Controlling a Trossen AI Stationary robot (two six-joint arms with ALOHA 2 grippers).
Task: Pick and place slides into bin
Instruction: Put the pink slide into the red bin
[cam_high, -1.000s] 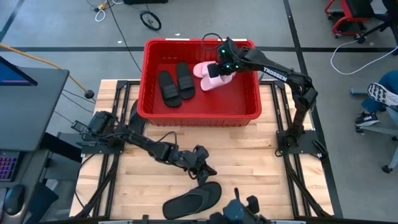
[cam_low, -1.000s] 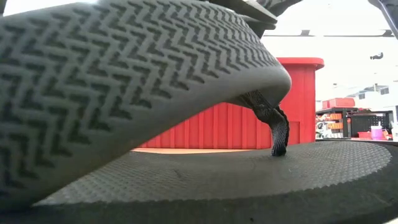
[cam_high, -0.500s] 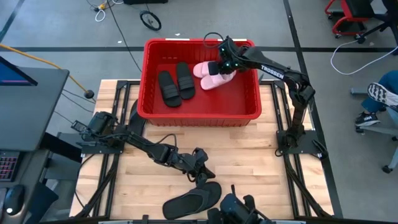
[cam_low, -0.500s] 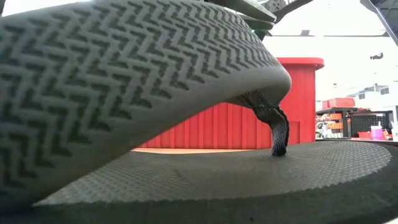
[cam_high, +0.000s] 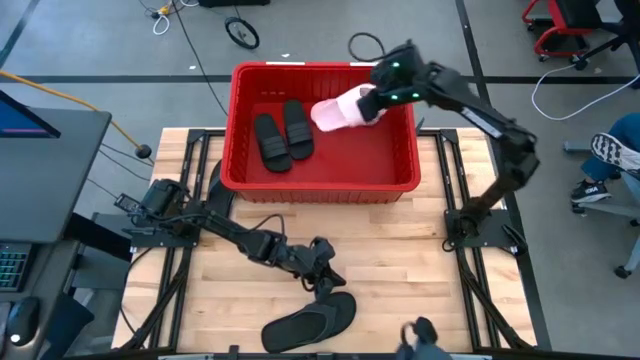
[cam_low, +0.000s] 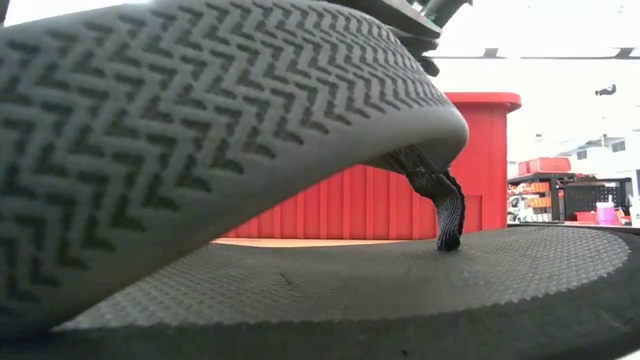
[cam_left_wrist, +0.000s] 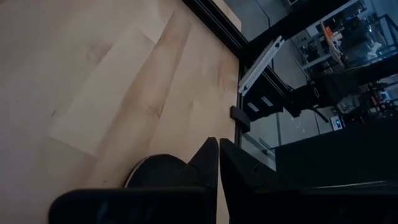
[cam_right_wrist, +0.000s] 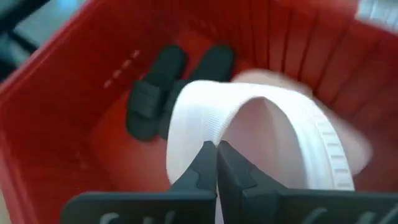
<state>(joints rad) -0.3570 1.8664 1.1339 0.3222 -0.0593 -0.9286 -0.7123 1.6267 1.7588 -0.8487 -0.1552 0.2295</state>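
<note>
Right pincer (cam_right_wrist: 216, 149) clamped on pink slide (cam_right_wrist: 249, 130).

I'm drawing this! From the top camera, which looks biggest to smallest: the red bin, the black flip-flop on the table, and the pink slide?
1. The red bin, far the biggest.
2. The black flip-flop.
3. The pink slide, which looks smaller, but it is lifted, tilted and partly hidden by the right tool, so that is unsure.

Even overhead light fills the high view, shadows soft. The low view is backlit by a blown-out white background, the looming flip-flop (cam_low: 200, 150) near the lens. The left wrist view is dim; the right wrist view is smeared by blur
</note>
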